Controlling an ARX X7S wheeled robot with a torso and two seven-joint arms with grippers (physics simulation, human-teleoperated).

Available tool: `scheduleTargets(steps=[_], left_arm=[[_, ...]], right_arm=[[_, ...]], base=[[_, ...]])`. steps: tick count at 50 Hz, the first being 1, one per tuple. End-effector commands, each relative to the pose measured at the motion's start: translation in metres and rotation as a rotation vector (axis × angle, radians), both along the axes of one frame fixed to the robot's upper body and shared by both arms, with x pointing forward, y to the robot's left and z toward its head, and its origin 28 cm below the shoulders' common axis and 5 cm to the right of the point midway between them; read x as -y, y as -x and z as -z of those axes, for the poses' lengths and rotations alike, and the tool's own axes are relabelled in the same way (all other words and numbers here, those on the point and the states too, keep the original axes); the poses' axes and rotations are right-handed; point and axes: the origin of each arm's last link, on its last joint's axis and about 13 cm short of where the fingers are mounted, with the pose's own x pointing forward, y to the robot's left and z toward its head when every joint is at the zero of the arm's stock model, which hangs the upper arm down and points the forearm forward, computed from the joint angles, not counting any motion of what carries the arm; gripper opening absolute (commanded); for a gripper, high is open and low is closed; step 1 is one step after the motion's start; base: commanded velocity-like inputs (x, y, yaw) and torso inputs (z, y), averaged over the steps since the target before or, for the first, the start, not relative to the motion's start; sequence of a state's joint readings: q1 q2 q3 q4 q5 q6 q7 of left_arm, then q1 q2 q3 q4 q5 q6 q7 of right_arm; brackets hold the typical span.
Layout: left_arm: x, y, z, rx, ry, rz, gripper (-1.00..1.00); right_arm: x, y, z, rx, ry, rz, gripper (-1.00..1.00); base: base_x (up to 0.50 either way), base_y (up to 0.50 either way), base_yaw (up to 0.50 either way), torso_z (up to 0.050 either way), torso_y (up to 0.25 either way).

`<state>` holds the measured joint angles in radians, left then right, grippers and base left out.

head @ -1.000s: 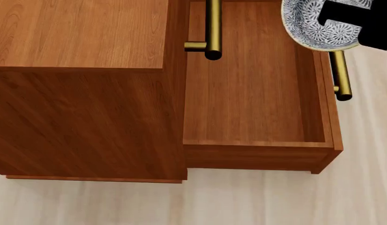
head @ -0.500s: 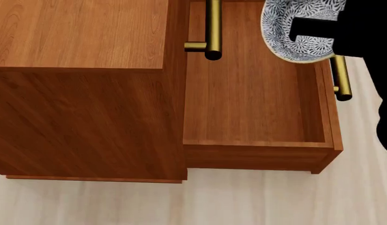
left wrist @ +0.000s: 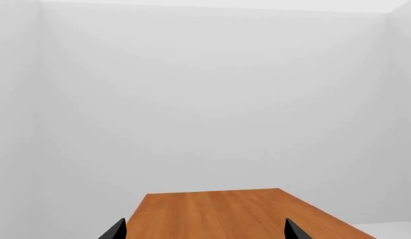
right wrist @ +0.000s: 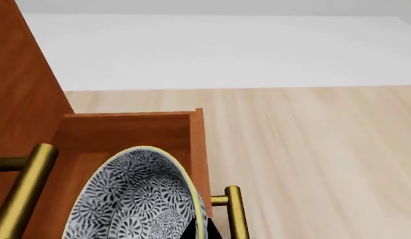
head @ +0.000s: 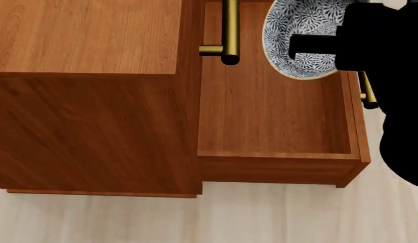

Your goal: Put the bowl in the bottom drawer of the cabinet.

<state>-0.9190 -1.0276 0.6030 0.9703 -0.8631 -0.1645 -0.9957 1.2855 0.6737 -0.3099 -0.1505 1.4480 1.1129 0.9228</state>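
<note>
Over the open bottom drawer (head: 273,114), right pincer (head: 310,48) holds the bowl (head: 297,30).

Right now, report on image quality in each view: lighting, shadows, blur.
Head view: flat even light, sharp wood grain on the cabinet; the right gripper renders as a featureless black silhouette over the bowl. Right wrist view: crisp bowl pattern, soft highlights on the brass handle. Left wrist view: mostly blank white wall, no hard shadows.

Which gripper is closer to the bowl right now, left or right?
Right. The right gripper is clamped on the bowl, holding it tilted above the open bottom drawer. The left gripper is elsewhere, facing a wooden top and a white wall, with no bowl in its view.
</note>
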Motion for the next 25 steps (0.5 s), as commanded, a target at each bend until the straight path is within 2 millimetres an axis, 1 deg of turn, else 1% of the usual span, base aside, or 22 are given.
scheduleTargets(steps=[1,25], left_arm=[[0.000,0.000,-0.001,0.002,0.001,0.000,1.00],[-0.001,-0.001,0.000,0.001,-0.002,-0.001,1.00]], right_arm=[[-0.005,-0.006,0.001,0.005,0.009,-0.008,-1.00],[-0.013,-0.019,0.014,-0.029,0.024,-0.020,-1.00]], base=[[0.00,0.00,0.00,0.000,0.000],[0.00,0.00,0.00,0.000,0.000]])
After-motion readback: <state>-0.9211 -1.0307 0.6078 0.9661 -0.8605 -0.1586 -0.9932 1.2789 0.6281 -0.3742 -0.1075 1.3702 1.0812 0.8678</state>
